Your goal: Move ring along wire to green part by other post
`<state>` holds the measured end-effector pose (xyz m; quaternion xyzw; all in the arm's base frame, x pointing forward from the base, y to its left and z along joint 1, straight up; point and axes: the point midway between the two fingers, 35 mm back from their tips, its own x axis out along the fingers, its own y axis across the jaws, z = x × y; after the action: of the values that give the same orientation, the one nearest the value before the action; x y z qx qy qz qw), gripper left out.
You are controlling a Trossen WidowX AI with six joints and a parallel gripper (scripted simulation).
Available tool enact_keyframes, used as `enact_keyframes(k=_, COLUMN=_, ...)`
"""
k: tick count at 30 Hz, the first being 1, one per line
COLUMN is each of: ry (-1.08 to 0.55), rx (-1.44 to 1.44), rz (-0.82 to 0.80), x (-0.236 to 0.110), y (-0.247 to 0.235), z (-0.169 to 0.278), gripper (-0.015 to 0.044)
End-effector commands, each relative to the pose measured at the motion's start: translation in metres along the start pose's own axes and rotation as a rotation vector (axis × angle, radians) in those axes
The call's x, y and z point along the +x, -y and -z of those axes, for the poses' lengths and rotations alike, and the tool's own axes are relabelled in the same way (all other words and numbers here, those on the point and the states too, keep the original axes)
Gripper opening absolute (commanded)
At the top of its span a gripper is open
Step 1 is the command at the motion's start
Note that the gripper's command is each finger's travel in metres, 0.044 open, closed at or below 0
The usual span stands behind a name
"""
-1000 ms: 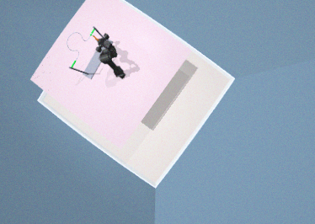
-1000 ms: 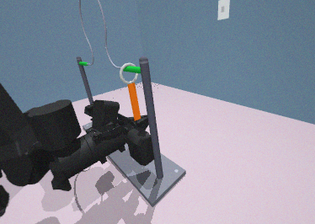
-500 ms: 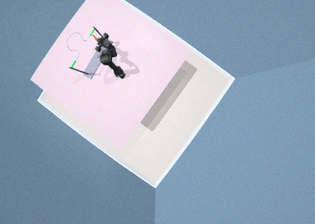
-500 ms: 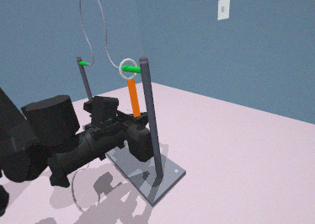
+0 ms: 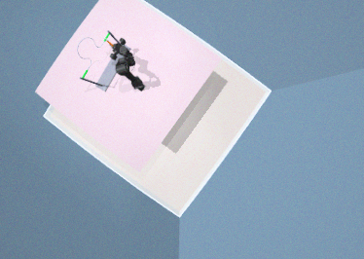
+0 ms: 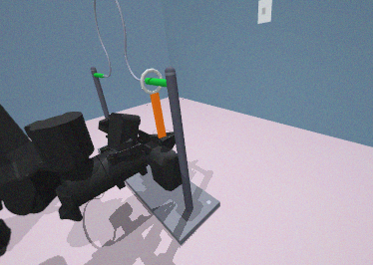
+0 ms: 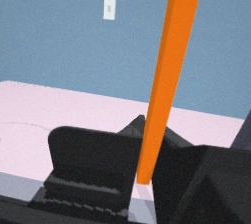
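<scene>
The end effector (image 6: 159,141) is clamped on the bottom of the orange handle (image 6: 159,114), whose ring (image 6: 151,80) hangs on the green wire section (image 6: 159,82) beside the near post (image 6: 178,135). Such a low grip risks the handle pivoting, so the ring may brush the thin grey wire (image 6: 111,16) through its tall loop.

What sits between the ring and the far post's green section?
Only the thin grey wire, looping high between them in the exterior view. The ring hangs on the near green part; the gripper clamps the orange handle.
</scene>
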<state>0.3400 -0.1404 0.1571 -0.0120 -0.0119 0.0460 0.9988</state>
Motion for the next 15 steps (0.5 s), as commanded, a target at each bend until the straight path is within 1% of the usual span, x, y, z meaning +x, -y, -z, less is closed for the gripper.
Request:
enact_keyframes(k=1, ry=-0.001, rx=0.007, rz=0.002, x=0.0, y=-0.003, z=0.0, gripper=-0.015)
enact_keyframes(k=15, ry=-0.001, rx=0.01, rz=0.001, x=0.0, y=-0.017, z=0.0, gripper=-0.015)
